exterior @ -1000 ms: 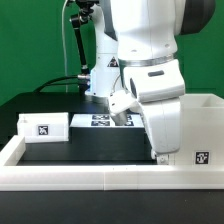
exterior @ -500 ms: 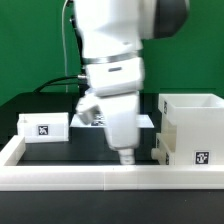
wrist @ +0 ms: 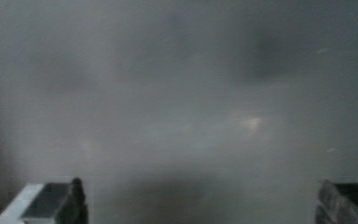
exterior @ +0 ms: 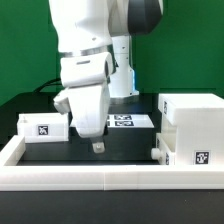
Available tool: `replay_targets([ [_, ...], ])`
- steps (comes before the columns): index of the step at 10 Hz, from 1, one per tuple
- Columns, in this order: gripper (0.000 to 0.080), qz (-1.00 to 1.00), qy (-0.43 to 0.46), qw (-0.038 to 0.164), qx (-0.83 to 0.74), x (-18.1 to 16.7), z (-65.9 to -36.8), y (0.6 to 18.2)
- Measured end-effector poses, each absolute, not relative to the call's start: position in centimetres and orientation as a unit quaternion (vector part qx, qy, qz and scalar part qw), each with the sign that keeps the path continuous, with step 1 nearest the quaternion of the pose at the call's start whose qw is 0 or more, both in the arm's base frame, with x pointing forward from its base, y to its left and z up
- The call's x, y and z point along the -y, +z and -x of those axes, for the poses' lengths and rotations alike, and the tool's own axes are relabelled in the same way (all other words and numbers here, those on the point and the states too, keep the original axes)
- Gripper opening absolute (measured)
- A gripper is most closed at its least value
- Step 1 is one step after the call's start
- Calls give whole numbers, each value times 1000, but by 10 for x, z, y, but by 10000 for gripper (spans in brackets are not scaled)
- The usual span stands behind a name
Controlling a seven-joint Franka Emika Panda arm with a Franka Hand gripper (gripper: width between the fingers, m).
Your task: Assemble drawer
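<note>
Hangs above the black counter [exterior: 128, 150], claw [exterior: 97, 147] spread apart, empty. Between small box [exterior: 42, 127] and tall housing [exterior: 192, 125], touching neither.

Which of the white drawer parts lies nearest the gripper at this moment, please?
The low box at the exterior view's left, just beside the open gripper; the tall housing stands farther off at the exterior view's right.

Arm [exterior: 85, 40] bent low, hand [exterior: 97, 147] pointing down (fingers [wrist: 48, 201] spread wide)

exterior view fronts table [exterior: 130, 149]; wrist view (closer) faces it.
</note>
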State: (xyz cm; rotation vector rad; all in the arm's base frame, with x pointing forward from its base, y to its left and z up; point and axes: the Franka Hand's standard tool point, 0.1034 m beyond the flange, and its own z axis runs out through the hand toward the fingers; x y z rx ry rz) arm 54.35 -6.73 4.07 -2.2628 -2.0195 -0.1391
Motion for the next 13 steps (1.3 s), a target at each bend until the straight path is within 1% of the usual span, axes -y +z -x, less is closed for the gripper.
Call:
replay_targets([
  [2, 649, 751, -42, 45, 657, 79, -519, 51],
  [4, 649, 755, -35, 42, 653, 95, -505, 65],
  [12, 649, 891, -24, 53, 449, 92, -504, 63],
  [13, 649, 909, -33, 49, 412, 95, -503, 65],
])
